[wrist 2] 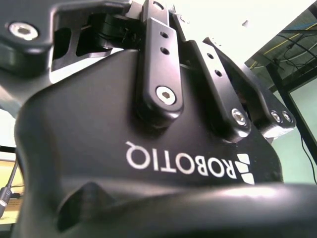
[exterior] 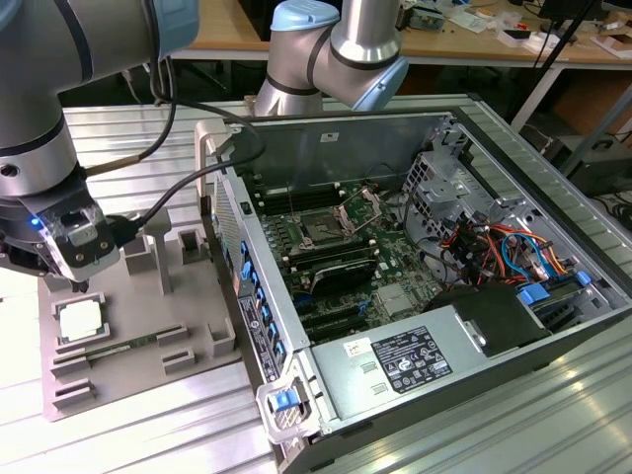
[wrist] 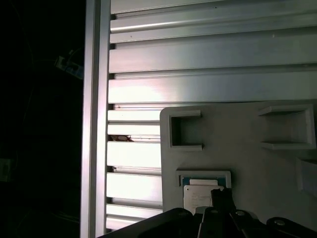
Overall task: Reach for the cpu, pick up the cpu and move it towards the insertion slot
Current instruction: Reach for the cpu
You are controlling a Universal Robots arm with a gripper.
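Observation:
The cpu (exterior: 81, 321), a small pale square chip, lies flat in a recess of the grey tray (exterior: 128, 370) at the exterior view's left. My gripper (exterior: 79, 283) hangs just above it, pointing down, with a small gap between its tip and the chip. In the first wrist view the cpu (wrist: 197, 196) sits in its framed pocket on the tray (wrist: 237, 139), and the dark tip of my gripper (wrist: 223, 200) overlaps its edge. The insertion slot (exterior: 321, 229), a dark square socket with a raised metal frame, sits on the green board inside the open computer case.
The open computer case (exterior: 395, 365) fills the exterior view's right, its side wall (exterior: 252, 286) standing between tray and socket. A long green memory stick (exterior: 123, 346) lies on the tray. Upright grey posts (exterior: 158, 252) rise from the tray. Ribbed aluminium table (wrist: 198, 79) surrounds it.

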